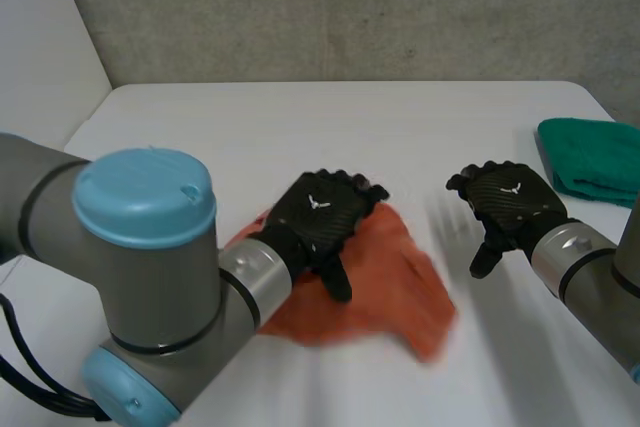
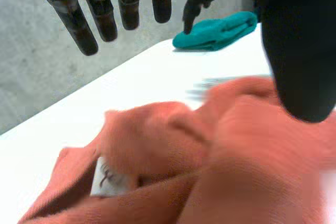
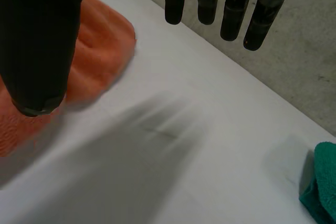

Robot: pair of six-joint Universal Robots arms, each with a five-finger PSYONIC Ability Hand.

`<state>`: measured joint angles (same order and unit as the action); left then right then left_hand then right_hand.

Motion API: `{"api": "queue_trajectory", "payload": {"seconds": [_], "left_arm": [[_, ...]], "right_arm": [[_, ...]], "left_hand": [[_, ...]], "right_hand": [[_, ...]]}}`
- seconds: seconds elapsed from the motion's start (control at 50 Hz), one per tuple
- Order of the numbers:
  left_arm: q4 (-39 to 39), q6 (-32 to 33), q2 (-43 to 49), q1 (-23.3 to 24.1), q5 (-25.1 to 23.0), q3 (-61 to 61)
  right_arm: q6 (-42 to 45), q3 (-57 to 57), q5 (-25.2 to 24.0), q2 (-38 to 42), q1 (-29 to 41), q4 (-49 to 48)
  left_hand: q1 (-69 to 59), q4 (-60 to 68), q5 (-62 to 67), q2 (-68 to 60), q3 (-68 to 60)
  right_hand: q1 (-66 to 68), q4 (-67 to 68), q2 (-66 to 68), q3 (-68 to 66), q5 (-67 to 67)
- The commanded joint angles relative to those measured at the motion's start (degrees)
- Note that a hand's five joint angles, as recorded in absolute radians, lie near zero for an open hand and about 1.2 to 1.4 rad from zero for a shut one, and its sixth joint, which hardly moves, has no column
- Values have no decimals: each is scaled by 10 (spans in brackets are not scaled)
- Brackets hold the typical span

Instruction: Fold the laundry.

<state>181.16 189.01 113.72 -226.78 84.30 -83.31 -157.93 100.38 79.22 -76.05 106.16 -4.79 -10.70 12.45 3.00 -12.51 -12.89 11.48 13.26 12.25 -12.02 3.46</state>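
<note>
On the white bench a rumpled orange terry cloth lay unfolded in the middle, a teal cloth at the right edge looked already folded, the black left hand over the orange one and the black right hand beside it had fingers released and empty, and the small white label was unreadable.

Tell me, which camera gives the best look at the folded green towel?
The left wrist view: the green towel shows nearly whole there, neatly folded. The head view cuts the towel off at one side; the right wrist view catches a corner.
</note>
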Motion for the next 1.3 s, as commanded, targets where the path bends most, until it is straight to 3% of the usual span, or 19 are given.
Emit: {"api": "queue_trajectory", "payload": {"seconds": [0.02,0.22,0.28,0.38,0.52,0.6,0.66,0.82,1.0,1.04,1.1,1.12,1.14,1.2,1.3], "left_arm": [[-10,15,-33,-104,31,5],[-22,10,-103,-139,52,-126],[-14,17,-130,-147,50,-177],[-11,17,-141,-144,46,-231],[9,17,-127,-142,38,-252],[37,22,-91,-143,35,-243],[58,43,-59,-146,35,-225],[73,105,-5,-149,37,-183],[77,114,42,-149,41,-130],[77,114,53,-149,42,-121],[76,114,68,-152,42,-107],[76,114,70,-153,42,-106],[76,114,72,-155,42,-102],[71,114,72,-158,42,-96],[61,114,50,-154,48,-84]], "right_arm": [[-1,-7,-1,0,4,7],[5,1,-3,-8,10,105],[27,11,-11,-18,11,165],[96,45,-31,-43,7,186],[126,90,-58,-56,8,181],[126,105,-78,-52,9,163],[124,115,-90,-44,11,124],[118,103,-86,-2,57,49],[79,56,-77,59,91,24],[76,47,-67,74,98,22],[76,38,-54,86,99,13],[76,33,-43,91,99,2],[76,32,-36,93,99,-4],[76,23,-7,93,97,-27],[75,-6,22,85,91,-28]], "left_hand": [[7,-25,-30,25,29],[-40,23,17,-22,-19],[-69,52,46,-51,-47],[-219,201,196,-201,-197],[-200,183,177,-182,-179],[-81,64,58,-63,-59],[-62,45,39,-44,-41],[-64,47,41,-46,-42],[-88,70,65,-69,-66],[-119,102,96,-101,-98],[-267,250,244,-249,-245],[-329,312,306,-311,-307],[-490,472,467,-472,-468],[-693,675,670,-674,-671],[-693,675,670,-675,-671]], "right_hand": [[-15,-33,-23,20,-35],[-4,-22,-12,10,-24],[106,89,99,-101,87],[189,172,182,-184,170],[183,165,175,-178,163],[69,51,61,-63,49],[-15,-33,-23,20,-35],[-15,-33,-23,20,-35],[-1,-18,-8,6,-20],[56,38,49,-51,37],[176,158,168,-170,156],[299,282,292,-294,280],[379,361,371,-373,359],[684,666,676,-679,664],[685,667,677,-680,665]]}}
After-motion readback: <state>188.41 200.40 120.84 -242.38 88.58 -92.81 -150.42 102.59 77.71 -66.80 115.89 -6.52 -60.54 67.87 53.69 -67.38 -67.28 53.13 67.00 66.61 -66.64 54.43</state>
